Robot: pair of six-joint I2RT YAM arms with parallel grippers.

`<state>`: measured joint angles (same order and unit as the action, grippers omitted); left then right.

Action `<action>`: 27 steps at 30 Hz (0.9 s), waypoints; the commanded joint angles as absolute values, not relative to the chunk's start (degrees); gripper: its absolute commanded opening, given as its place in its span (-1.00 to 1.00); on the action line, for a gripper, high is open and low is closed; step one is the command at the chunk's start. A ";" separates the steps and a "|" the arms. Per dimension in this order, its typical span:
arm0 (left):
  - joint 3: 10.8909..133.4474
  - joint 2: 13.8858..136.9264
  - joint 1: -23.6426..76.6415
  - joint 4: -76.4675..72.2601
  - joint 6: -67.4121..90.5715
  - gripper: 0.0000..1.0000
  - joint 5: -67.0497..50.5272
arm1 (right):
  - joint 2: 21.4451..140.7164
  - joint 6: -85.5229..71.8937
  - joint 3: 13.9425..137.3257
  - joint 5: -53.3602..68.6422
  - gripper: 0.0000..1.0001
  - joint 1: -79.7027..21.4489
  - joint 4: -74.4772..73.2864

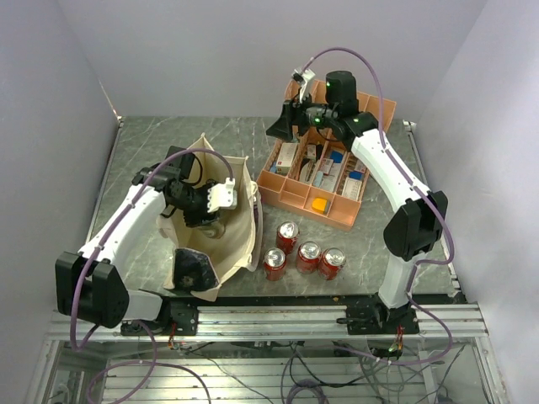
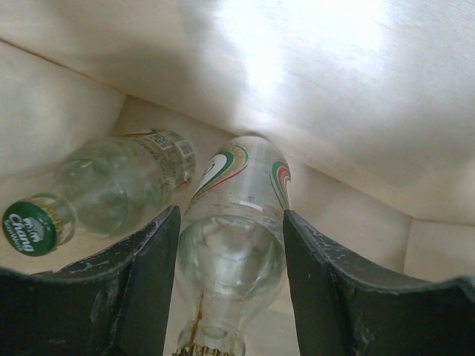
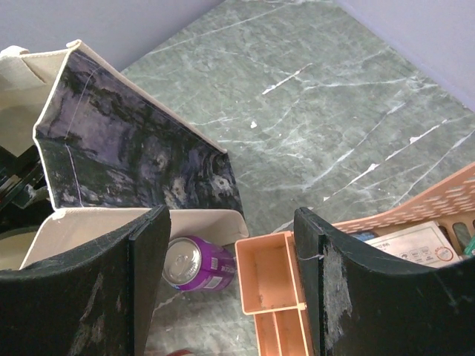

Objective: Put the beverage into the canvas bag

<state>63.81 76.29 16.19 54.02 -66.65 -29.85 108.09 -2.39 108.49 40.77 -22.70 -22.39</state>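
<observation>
Down inside the canvas bag, clamping the beverage bottle between the 2 fingers of the left gripper, pressing on both sides of the glass and pointing its base at the fold of the fabric floor. Sharing that floor with a 2nd bottle, green-capped, lying just to the left. Judging the step in hand as the lowering before release, with placement nearly done. Calling next for easing the base onto the bag floor, spreading the fingers, then rising straight out of the mouth without dragging the fabric wall or knocking the other bottle. Holding the right gripper spread wide and empty outside, hovering over the table between bag and orange organizer. Leaving 4 red cans standing on the table near the bag and 1 purple can standing by the bag's foot.
</observation>
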 commanded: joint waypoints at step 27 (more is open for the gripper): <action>67.56 72.02 19.97 60.51 -65.49 -0.22 -23.49 | 105.21 -2.25 102.35 41.42 0.33 -21.71 -18.31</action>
<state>65.12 73.23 19.73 61.12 -70.85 -25.96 107.72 -3.60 102.91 41.63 -22.15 -19.53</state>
